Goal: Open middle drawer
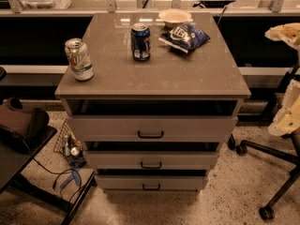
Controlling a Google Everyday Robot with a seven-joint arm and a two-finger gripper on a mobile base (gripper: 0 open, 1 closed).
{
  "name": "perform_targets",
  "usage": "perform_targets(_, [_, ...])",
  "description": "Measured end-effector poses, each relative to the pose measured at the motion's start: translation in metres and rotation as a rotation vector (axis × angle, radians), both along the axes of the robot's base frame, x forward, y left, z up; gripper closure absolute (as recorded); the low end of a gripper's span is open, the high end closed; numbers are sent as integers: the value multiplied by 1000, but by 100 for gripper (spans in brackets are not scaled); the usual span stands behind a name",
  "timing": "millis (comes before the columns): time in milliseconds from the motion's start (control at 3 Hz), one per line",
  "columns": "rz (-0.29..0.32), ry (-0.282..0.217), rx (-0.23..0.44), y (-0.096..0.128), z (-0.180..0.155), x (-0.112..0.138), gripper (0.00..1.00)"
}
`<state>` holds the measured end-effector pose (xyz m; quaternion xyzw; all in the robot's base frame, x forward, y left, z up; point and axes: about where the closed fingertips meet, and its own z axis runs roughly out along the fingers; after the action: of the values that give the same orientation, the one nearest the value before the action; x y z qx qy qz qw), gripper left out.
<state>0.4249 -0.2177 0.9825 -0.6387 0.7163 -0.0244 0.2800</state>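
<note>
The middle drawer (151, 157), a wide, shallow grey-beige front of smooth matt laminate, sits between a taller front above and a shorter one below in the grey-beige cabinet (220, 78). I judge it closed. Its small black bar handle (151, 165) lies at the centre of the front.

My gripper (283, 33), a pale blotchy shape, hangs off the cabinet's front right corner, well apart from the drawer. It is fully open and holds nothing.

My worry is that three look-alike handles stack closely, so a slightly high or low approach hooks the wrong drawer. The thin, slick bar could also slip free. A jerky pull may topple the upright green-and-silver can (78, 59) near the top's left edge, or the blue can (140, 42) toward the back.
</note>
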Motion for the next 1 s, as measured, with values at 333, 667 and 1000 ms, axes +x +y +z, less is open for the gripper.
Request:
perform_targets(333, [6, -3, 9, 4, -1, 0, 0])
perform_targets(667, [18, 1, 45, 15, -16, 6, 0])
perform_targets(1000, [46, -13, 91, 41, -33, 5, 0])
